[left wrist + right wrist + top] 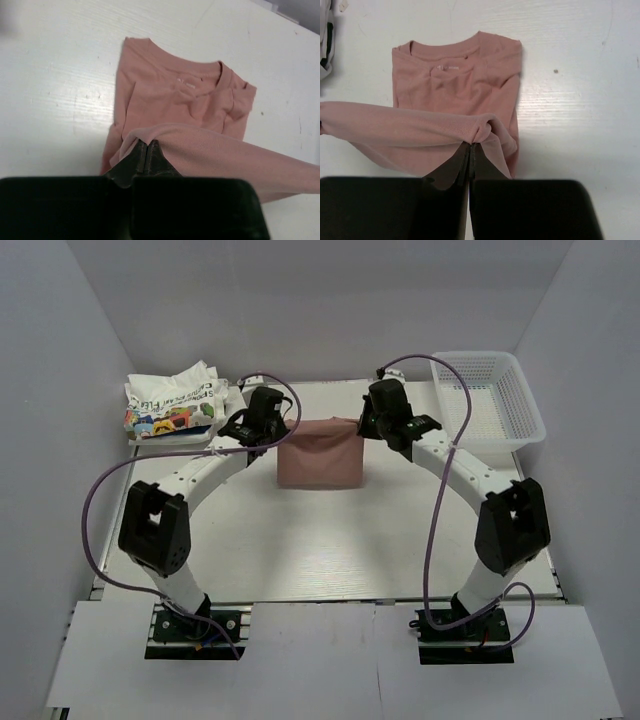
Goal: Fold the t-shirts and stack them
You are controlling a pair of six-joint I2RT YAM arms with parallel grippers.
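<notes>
The dusty-pink t-shirt (320, 458) lies partly folded at the back middle of the table, its collar end flat on the surface. My left gripper (277, 432) is shut on the shirt's lifted edge at its left corner, and the right gripper (368, 427) is shut on the right corner, so a band of cloth stretches between them above the flat part. In the left wrist view the shut fingertips (145, 143) pinch the pink cloth (180, 95). The right wrist view shows the same pinch (472, 144) on the pink fabric (455, 85). The white t-shirt (176, 404) with colourful print lies crumpled at the back left.
A white mesh basket (520, 405) stands at the back right, beside the right arm. The white tee's edge (325, 45) shows at the left border of the right wrist view. Grey walls close in the table on three sides.
</notes>
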